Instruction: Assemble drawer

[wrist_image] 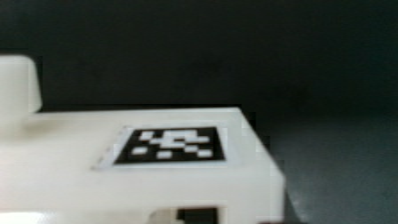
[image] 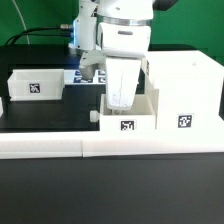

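1. Beneath the gripper point(image: 120, 100) sits one open-top drawer tray point(image: 128, 120). A second tray point(image: 35, 85) lies well apart from the hand toward the exterior view's left, and one tall drawer case point(image: 186, 92) stands just beside it toward the exterior view's right.
2. All three parts are smooth white plastic and boxy, and each bears at least one black-and-white square tag.
3. White fingers reach down to the tray beneath; I cannot tell whether they are apart or clamped on a wall.
4. One long low rail point(image: 60, 148) runs in front of the hand, and the marker board point(image: 85, 75) lies behind it.
5. Only the wrist view shows a tag point(wrist_image: 173, 143) close up, blurred, on a flat white face with straight edges. Which part it belongs to is unclear.
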Controlling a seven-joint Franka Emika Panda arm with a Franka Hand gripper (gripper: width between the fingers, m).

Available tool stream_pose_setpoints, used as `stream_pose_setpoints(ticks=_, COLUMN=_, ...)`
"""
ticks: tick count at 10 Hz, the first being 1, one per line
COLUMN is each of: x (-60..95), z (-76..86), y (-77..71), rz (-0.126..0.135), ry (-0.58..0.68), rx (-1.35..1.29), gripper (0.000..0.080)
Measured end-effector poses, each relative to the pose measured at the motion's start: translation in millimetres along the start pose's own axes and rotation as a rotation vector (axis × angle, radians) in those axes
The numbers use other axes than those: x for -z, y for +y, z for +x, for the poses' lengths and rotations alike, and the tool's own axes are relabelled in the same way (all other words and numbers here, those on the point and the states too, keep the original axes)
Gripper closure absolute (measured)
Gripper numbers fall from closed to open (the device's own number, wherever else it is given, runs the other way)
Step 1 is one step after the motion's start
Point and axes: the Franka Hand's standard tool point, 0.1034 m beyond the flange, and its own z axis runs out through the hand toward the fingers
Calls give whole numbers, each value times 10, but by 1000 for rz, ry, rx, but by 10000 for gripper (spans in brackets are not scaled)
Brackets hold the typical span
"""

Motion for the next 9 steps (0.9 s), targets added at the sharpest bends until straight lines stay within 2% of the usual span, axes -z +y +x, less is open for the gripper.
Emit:
stream_pose_setpoints(ticks=2, x=-6, z=19, y=-15, rz=2, ry=-1, rx=6, gripper=758)
stream_pose_setpoints(ticks=3, x=-3, z=30, y=-6, rz=-9, ry=2, rx=-3, gripper=758)
stream_pose_setpoints(ticks=4, x=-10, z=39, y=-4, rz=-39, ry=12, rx=-18, gripper=758)
stream_pose_setpoints(ticks=9, x=-9, z=44, y=-3, rz=-40, ry=11, rx=-22, gripper=758)
